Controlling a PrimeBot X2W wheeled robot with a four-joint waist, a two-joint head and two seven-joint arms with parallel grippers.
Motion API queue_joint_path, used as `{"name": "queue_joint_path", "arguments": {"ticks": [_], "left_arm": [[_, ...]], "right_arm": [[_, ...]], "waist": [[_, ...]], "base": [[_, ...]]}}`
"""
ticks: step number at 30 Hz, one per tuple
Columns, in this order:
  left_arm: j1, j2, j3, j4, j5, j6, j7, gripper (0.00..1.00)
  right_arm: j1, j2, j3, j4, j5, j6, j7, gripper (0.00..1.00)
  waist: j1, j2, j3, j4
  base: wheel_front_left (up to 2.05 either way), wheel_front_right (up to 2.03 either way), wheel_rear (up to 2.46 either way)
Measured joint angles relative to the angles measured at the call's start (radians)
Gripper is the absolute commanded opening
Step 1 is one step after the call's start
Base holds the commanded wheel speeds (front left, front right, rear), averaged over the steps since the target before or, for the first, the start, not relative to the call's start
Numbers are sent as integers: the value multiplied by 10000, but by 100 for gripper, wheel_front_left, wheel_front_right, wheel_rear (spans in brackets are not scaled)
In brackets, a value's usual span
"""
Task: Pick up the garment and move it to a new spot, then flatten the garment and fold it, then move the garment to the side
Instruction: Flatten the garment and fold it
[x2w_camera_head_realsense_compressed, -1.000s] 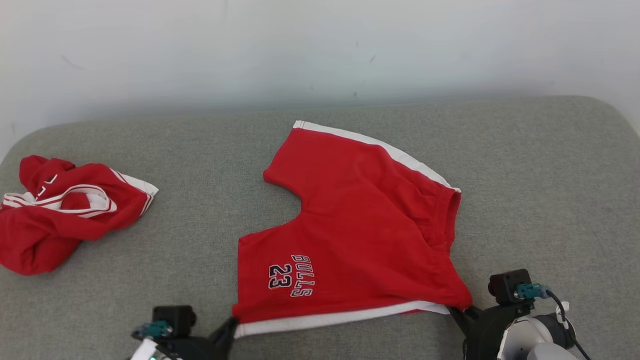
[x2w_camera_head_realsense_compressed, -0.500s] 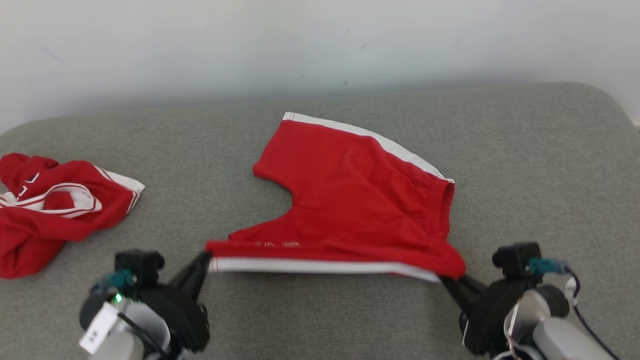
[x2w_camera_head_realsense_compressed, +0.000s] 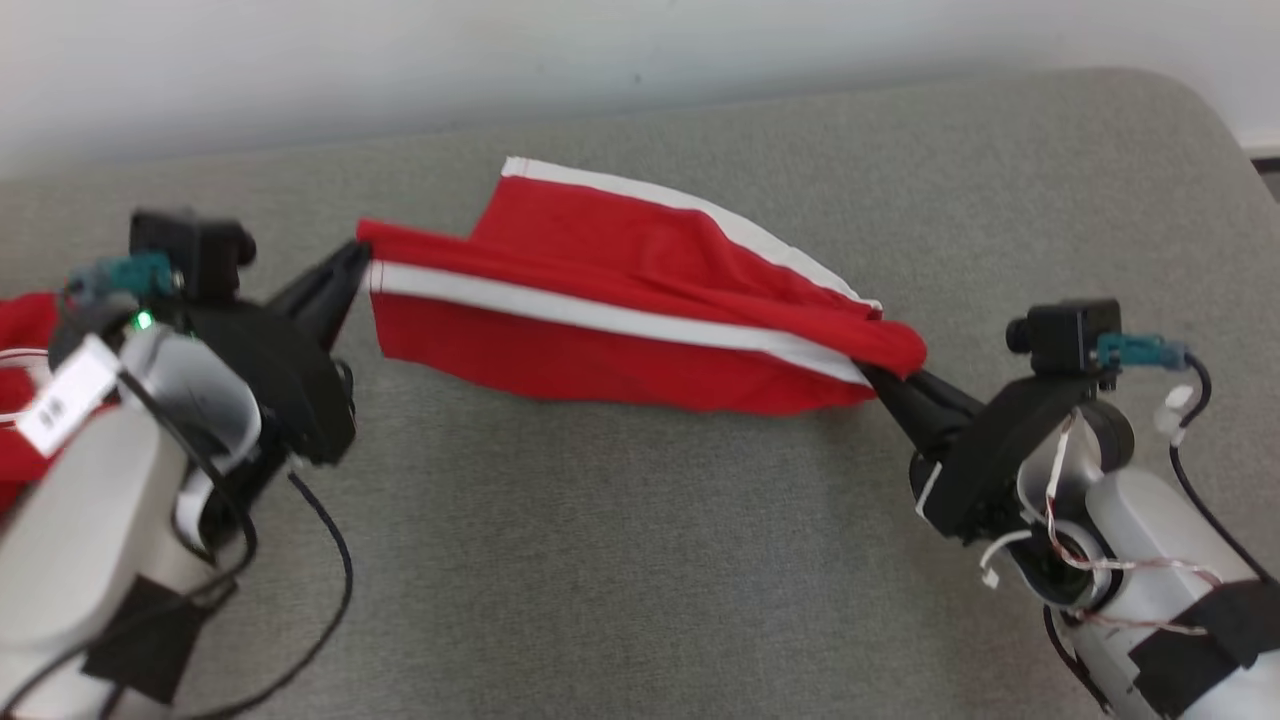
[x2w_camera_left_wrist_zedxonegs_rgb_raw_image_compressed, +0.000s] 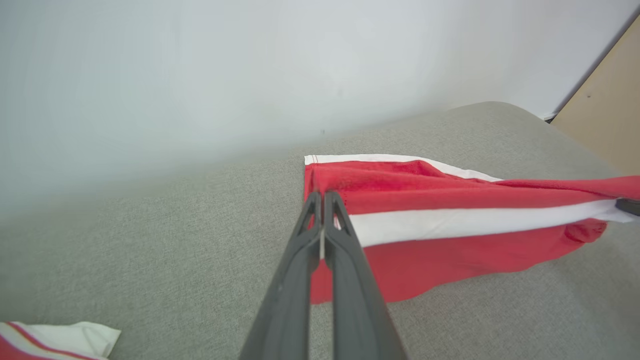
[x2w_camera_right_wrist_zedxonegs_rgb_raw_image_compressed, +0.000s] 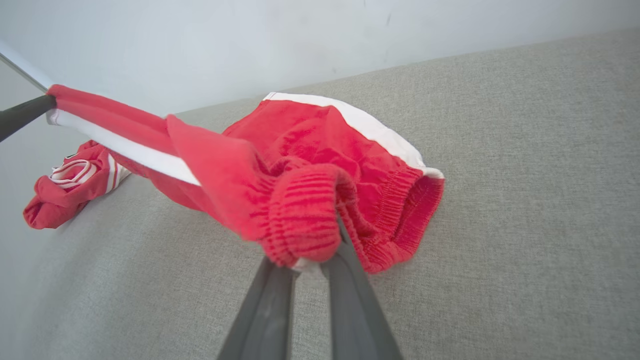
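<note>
**Head view.** Your left gripper (x2w_camera_head_realsense_compressed: 360, 262), pinched shut, holds the red shorts (x2w_camera_head_realsense_compressed: 620, 345) by a hem corner. Your right gripper (x2w_camera_head_realsense_compressed: 882, 378), nearly closed, clamps the waistband end. The shorts stretch between them, long axis left to right, partly resting on the grey cushion (x2w_camera_head_realsense_compressed: 600, 560).

**Left wrist view.** The fingers (x2w_camera_left_wrist_zedxonegs_rgb_raw_image_compressed: 345, 240) meet on the white stripe, with a white wall (x2w_camera_left_wrist_zedxonegs_rgb_raw_image_compressed: 200, 75) behind.

**Right wrist view.** The bunched waistband covers the fingertips. A second red garment (x2w_camera_right_wrist_zedxonegs_rgb_raw_image_compressed: 65, 190) lies well apart.

I count two red garments: shorts (x2w_camera_head_realsense_compressed: 620, 350), crumpled garment (x2w_camera_right_wrist_zedxonegs_rgb_raw_image_compressed: 65, 195); two grippers: left gripper (x2w_camera_head_realsense_compressed: 360, 255), right gripper (x2w_camera_head_realsense_compressed: 882, 378); one grey cushion (x2w_camera_head_realsense_compressed: 640, 560).
</note>
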Motion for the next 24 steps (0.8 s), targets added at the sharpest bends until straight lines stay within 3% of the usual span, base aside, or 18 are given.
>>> {"name": "queue_joint_path", "arguments": {"ticks": [15,24], "left_arm": [[-3452,943,-1104,1561,-855,0,1789,0],[-4802,1302,-1808,2422,-997,0,2109,0]], "right_arm": [[-2473,1037,-125,955,727,6,882,0],[-3555,1645,-2,1787,757,6,966,0]], "waist": [[0,1,1641,-927],[0,1,2617,-1523]], "base": [[0,0,0],[0,0,0]]}}
